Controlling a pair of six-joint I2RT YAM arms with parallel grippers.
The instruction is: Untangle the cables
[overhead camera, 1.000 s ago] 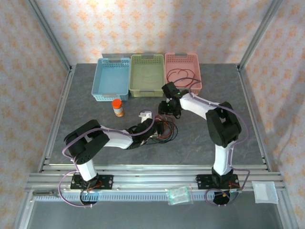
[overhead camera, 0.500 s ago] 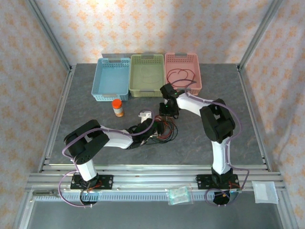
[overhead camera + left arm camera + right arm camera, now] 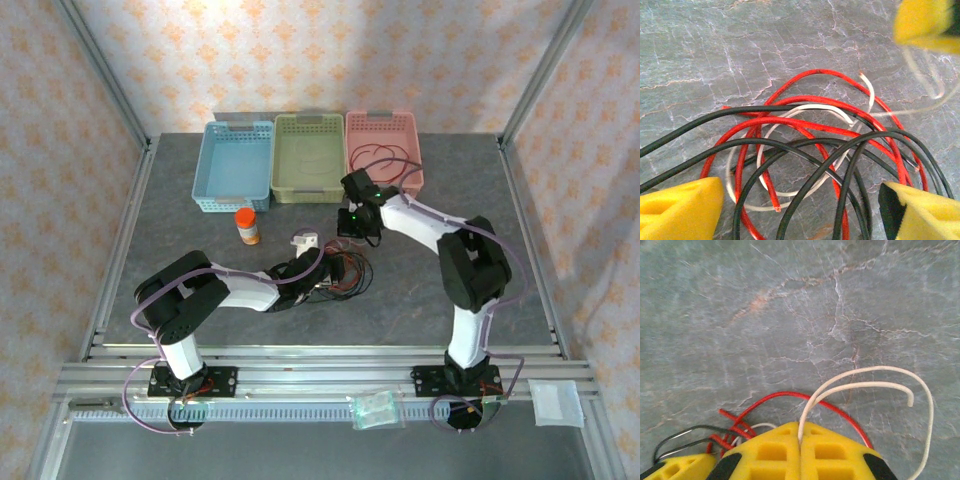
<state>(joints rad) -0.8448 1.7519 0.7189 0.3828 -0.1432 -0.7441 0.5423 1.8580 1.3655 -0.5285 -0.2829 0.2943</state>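
Note:
The cables (image 3: 347, 273) lie tangled on the grey table: red, black and white wires crossing in loops (image 3: 810, 145). My left gripper (image 3: 330, 270) is low over the pile. It is open, and its yellow fingers (image 3: 682, 210) stand on either side of the wires (image 3: 800, 210). My right gripper (image 3: 358, 228) is just beyond the tangle and shut on a white cable (image 3: 875, 377), which leaves its closed pads (image 3: 801, 437) and curls right. A red cable (image 3: 790, 395) arcs in front of them. The right gripper's finger (image 3: 922, 22) appears blurred at the top right of the left wrist view.
Blue (image 3: 235, 165), green (image 3: 308, 160) and pink (image 3: 385, 135) baskets stand along the back; a dark red cable loop (image 3: 375, 160) lies in the pink one. An orange bottle (image 3: 247, 227) and a small white object (image 3: 303, 241) sit left of the tangle.
My right arm swung a little left and then back right, its gripper staying by the far side of the tangle. The left arm has stayed put.

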